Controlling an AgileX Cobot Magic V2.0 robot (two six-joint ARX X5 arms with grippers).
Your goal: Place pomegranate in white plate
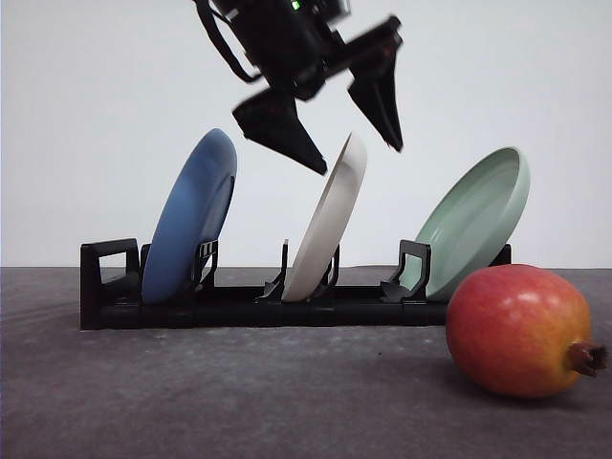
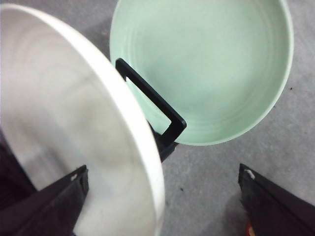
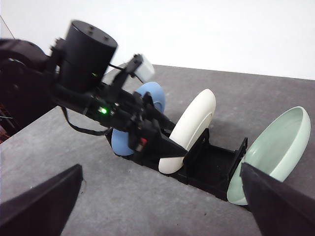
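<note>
Overhead, left gripper (image 1: 359, 143) spread wide and empty, fingers straddling the top rim of the white plate (image 1: 330, 215), upright in the black rack (image 1: 110, 287) between blue plate (image 1: 191, 215) and pale green plate (image 1: 478, 215). Below and off to its right, pomegranate (image 1: 521, 330) lying on the grey table (image 1: 239, 392), well clear. Right gripper (image 3: 162, 196) likewise parted, nothing held, rack ahead.

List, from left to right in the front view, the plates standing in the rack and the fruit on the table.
blue plate → white plate → pale green plate → pomegranate
</note>
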